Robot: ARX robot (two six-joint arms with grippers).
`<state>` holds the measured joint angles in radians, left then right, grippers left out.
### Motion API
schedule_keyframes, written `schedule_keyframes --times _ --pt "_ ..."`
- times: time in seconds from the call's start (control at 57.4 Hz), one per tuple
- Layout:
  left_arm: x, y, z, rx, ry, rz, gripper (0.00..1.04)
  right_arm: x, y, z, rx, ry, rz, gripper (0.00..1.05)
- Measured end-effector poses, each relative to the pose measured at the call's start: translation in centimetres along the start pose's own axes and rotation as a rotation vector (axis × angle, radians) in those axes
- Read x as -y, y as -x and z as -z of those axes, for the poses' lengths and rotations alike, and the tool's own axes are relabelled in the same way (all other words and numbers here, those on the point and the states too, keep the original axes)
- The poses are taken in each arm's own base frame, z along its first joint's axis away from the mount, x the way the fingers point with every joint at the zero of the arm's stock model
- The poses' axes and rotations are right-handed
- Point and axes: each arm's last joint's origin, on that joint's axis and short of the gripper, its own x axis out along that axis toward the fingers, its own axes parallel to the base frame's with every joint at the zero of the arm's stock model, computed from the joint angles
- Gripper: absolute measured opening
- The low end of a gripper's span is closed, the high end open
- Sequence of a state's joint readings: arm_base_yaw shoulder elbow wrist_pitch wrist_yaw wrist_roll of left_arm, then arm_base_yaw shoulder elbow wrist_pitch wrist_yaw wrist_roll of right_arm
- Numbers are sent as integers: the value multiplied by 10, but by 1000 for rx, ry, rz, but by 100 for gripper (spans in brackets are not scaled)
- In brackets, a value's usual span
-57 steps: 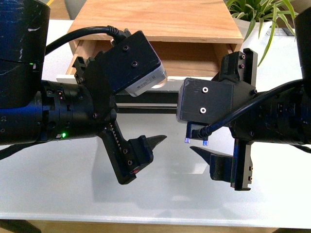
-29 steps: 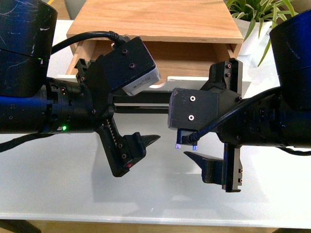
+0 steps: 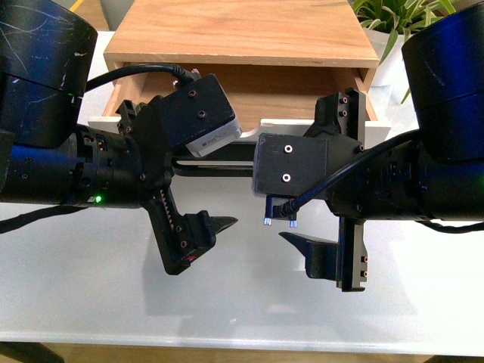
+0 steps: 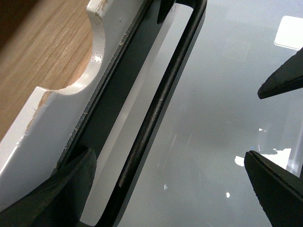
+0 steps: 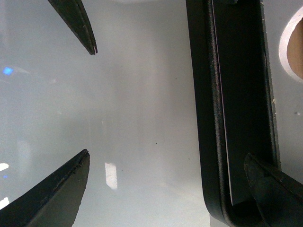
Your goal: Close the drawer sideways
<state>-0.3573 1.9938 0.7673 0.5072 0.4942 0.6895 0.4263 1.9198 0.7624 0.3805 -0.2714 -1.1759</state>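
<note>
- Two grippers in view, both spread wide, neither pinching anything.
- Left gripper (image 3: 178, 170): we see its jaws straddling the black bar handle (image 4: 156, 109). One finger sits at the white front panel (image 4: 57, 109), and we can't tell if it touches. The other hangs over the table (image 3: 249, 302).
- Drawer (image 3: 295, 91): partly pulled out of the wooden cabinet (image 3: 242, 30), just behind both grippers.
- Right gripper (image 5: 163, 158): jaws wide, one finger overlapping the handle's end, the other over bare table.

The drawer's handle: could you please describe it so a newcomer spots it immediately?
On the white table stands a wooden cabinet with its drawer pulled out. Across the drawer's white front runs the handle: the only long black bar, beside a semicircular notch.
</note>
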Motion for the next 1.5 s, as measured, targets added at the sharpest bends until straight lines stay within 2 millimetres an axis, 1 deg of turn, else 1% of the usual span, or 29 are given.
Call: schedule_keyframes --times 0.226,0.453,0.662,0.871,0.976,1.341,1.498 --pt "-3 -1 1 -14 -3 7 96 0 -4 1 -4 6 -9 96" --pt "-4 -3 1 -17 -9 7 96 -1 -13 3 -18 20 -1 96" --pt "-6 -4 1 -14 -15 -16 96 2 -14 3 -14 21 16 96" --pt "-12 -7 -3 -8 -24 -39 96 11 -15 4 -30 20 61 96" --pt "-15 -11 -2 -10 -25 -45 96 16 -17 7 -40 19 81 96" --pt "-31 -29 -4 3 -29 -52 96 28 -34 17 -46 35 93 96" --pt "-38 -35 -8 13 -32 -58 96 40 -38 20 -58 34 123 96"
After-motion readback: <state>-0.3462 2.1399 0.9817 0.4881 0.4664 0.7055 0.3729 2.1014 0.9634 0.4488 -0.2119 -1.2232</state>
